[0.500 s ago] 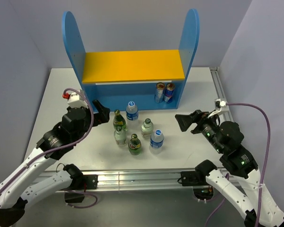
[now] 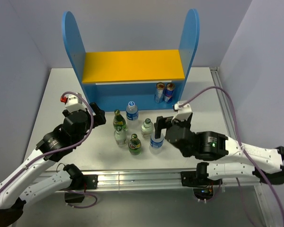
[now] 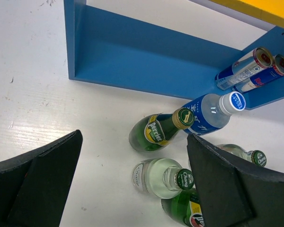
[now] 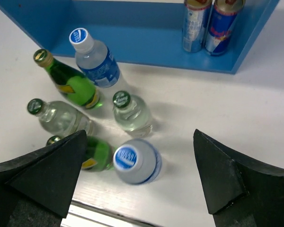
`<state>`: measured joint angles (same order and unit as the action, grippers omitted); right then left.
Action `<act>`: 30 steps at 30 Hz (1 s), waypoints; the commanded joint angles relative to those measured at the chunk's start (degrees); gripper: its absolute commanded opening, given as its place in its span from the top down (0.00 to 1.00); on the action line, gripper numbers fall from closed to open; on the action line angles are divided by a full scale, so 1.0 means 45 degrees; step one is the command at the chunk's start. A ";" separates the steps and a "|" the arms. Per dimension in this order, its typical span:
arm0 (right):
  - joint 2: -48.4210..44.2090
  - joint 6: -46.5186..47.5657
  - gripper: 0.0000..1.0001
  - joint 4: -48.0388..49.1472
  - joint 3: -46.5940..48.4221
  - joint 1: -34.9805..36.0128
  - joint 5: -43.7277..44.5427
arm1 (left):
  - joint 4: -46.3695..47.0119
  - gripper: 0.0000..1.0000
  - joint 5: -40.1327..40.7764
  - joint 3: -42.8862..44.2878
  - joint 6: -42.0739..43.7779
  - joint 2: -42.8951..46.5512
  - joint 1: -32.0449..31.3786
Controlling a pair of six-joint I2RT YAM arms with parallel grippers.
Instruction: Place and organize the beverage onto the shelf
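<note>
Pale grey walls (image 2: 19,42) close in a white table (image 2: 52,94). The shelf (image 2: 132,66) stands at the table's 12 o'clock edge, its open front facing 6 o'clock. The yellow upper board is bare. Two cans (image 2: 160,92) stand upright and touching each other in the lower bay, hard against the side panel at its 3 o'clock end.

Six bottles (image 2: 135,144) stand upright in a loose cluster on the table, just off the shelf's 6 o'clock side. None of them is on the shelf. The far water bottle (image 2: 132,111) is nearest the shelf base, with the Perrier (image 2: 119,120) just at its 8 o'clock. A clear green-capped bottle (image 2: 147,126) stands at the cluster's middle and the Chang bottle (image 2: 119,136) at its 9 o'clock side. The near water bottle (image 2: 156,139) is at 5 o'clock, a green bottle just beside it at its 9 o'clock.

The left gripper (image 2: 99,115) hangs at the cluster's 9 o'clock, apart from the bottles. Its jaws are spread wide and hold nothing. In its wrist view the Perrier and the Chang bottle show in the gap between the fingers.

The right gripper (image 4: 140,137) is over the cluster's 5 o'clock corner, jaws likewise wide and empty. In its wrist view the near water bottle's blue cap shows between the two fingers, nearer the one at 9 o'clock. Neither finger touches the bottle there.
</note>
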<state>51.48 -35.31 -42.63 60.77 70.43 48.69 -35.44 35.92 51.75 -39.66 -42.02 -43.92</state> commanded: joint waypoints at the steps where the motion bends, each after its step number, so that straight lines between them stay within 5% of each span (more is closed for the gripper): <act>1: -0.0463 -0.4321 0.00 -0.2864 0.0285 0.2134 0.4821 | -0.0132 0.01 0.0455 -0.0014 0.0258 0.0294 -0.0064; 7: -0.0798 -0.9393 0.00 -0.5289 -0.1667 0.4169 0.4318 | -0.0054 0.01 0.0416 -0.0054 0.0356 0.0393 -0.0083; 15: 0.2815 -1.6234 0.00 -0.8244 -0.2059 0.7801 0.4415 | -0.0054 0.01 0.0358 -0.0054 0.0414 0.0470 -0.0103; 20: 0.2623 -1.3099 0.00 -0.3198 -0.4025 0.7864 0.3908 | 0.0200 0.01 0.0104 0.0062 0.0804 0.0393 -0.0083; 26: 0.1294 -0.8432 0.00 0.3913 -0.7385 0.5738 0.2152 | -0.0054 0.01 0.0611 0.0825 0.1605 -0.0700 -0.0083; 30: 0.1683 -0.7351 0.00 0.5546 -0.7919 0.4643 0.1876 | 0.0297 0.01 0.0358 0.0534 0.1918 -0.0663 -0.0084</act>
<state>58.59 -75.83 -32.71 25.58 93.45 57.80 -35.38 37.32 53.12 -33.69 -46.04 -44.10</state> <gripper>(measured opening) 0.998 0.993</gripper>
